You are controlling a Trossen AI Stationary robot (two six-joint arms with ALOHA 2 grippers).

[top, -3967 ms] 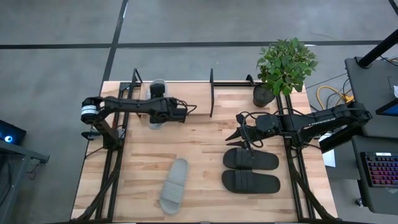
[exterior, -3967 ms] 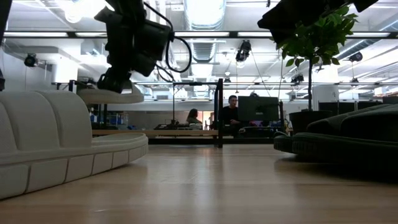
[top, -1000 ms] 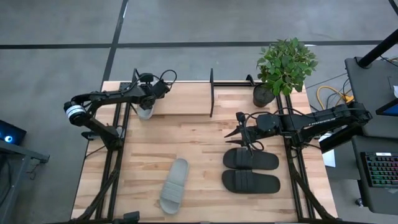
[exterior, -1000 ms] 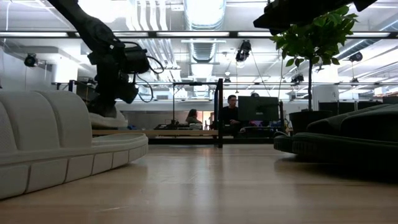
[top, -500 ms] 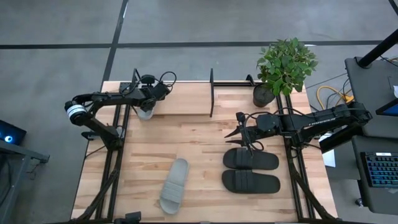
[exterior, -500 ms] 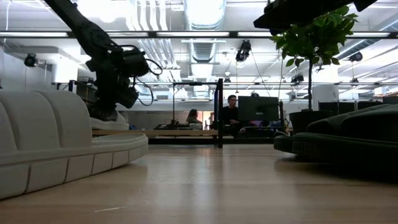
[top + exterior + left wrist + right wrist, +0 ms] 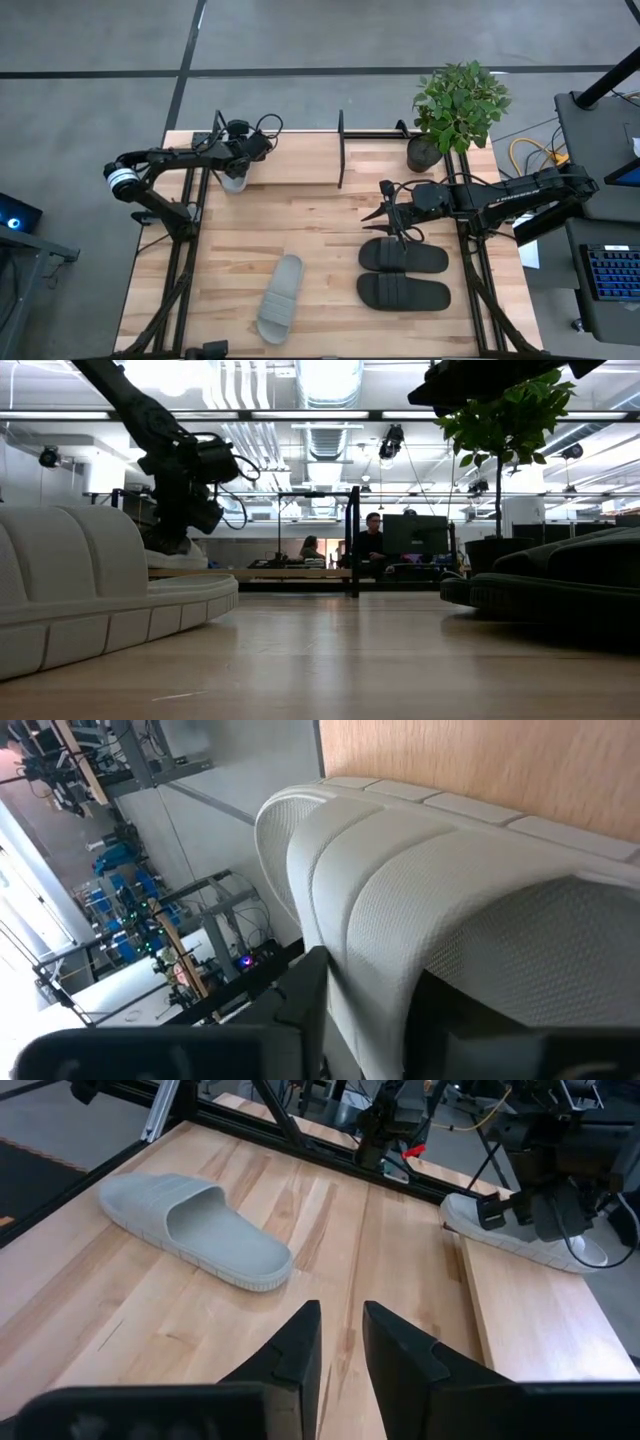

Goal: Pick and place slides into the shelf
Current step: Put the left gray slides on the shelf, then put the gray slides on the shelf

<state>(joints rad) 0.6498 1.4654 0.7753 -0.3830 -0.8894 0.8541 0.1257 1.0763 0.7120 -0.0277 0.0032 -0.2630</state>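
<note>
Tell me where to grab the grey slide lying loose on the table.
Take the grey slide by its wide strap, coming straight down from above. It lies flat, sole down, so the raised strap probably gives the claw two sides to close on; the left claw is busy at the shelf.

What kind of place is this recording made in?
Probably a robotics lab or open workshop: a concrete floor around the table, exposed ceiling ducts, and people at desks behind.

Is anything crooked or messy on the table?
Only a little. The loose light grey slide sandal lies slanted on the wooden table, while the black pair sits neatly side by side. The left gripper is letting go of its partner at the shelf board's end.
</note>
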